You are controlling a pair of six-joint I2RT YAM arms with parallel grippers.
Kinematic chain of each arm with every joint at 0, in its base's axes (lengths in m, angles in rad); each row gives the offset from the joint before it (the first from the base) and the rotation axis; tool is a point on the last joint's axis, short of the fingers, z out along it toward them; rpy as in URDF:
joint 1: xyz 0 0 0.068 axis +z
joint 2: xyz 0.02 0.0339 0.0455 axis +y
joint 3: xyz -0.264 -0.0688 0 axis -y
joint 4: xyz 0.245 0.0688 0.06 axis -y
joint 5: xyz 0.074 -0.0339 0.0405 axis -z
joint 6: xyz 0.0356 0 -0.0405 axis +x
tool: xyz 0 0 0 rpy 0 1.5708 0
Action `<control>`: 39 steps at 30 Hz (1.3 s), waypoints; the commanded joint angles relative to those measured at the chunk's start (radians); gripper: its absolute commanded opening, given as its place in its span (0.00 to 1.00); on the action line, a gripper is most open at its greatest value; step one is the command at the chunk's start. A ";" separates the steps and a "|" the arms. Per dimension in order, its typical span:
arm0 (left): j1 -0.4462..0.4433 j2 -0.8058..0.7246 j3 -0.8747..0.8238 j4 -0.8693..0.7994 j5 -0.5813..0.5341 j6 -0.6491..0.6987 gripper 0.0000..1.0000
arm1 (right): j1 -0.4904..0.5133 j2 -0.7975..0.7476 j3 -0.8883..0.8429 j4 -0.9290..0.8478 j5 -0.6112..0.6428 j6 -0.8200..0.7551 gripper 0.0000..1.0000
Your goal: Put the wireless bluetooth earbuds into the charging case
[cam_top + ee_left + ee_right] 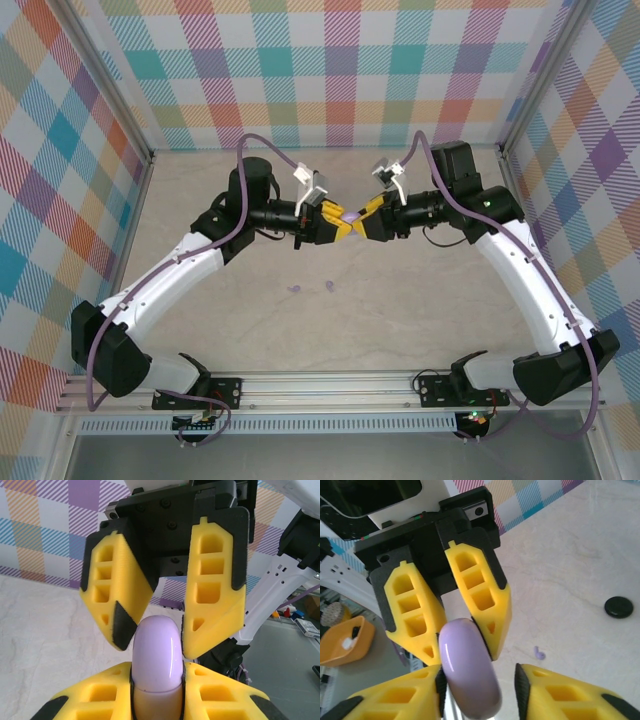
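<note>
Charging case (156, 640) bottom hidden inside left claw (157, 672).

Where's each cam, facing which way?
Top external: above, behind the bases, looking down on the beige table; both arms, left gripper facing right gripper.
Left wrist: on the left arm, past the left gripper toward the right gripper.
Right wrist: mirrored, past the right gripper toward the left gripper.
Shared: the glossy pale-lilac round case between them.

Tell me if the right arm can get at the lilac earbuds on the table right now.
Probably not yet: the right gripper straddles the lilac case held by the left gripper. The lilac earbuds lie unobstructed nearby.
</note>
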 commanded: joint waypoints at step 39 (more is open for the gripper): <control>-0.013 0.047 0.092 0.016 0.066 -0.112 0.41 | -0.031 -0.023 -0.008 0.106 -0.154 0.038 0.18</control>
